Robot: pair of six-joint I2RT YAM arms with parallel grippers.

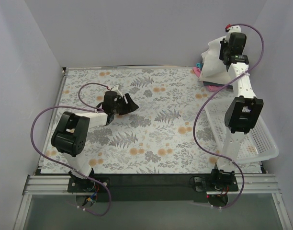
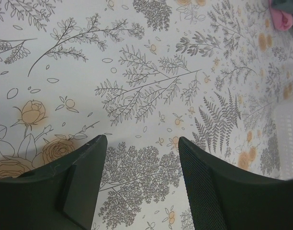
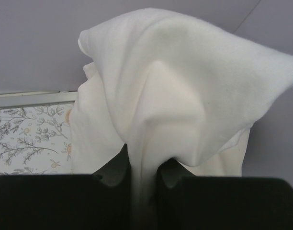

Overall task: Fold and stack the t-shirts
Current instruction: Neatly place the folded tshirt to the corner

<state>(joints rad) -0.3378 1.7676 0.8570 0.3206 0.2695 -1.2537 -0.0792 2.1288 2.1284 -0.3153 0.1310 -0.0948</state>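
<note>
The right end effector (image 3: 144, 178) is raised above the far right corner of the worktop (image 1: 156, 143), its fingers clamped on a fold of a white t-shirt (image 3: 185, 91). The cloth rises in a peaked bunch in front of the wrist camera and hangs down in loose folds on both sides (no print shows on the part in view). From the top view, the shirt's lower part drapes down towards a small pile of folded shirts (image 1: 206, 80) at that same far right corner; pink and a bit of blue show at the pile's edges, and I cannot tell whether the hanging cloth touches it.

The left end effector (image 2: 141, 142) sits over the left half of the worktop, about midway between the near and far edges. Its fingers are spread apart with only the floral worktop surface between them.

A white lattice basket (image 1: 261, 143) lies along the right edge, beside the right arm.
</note>
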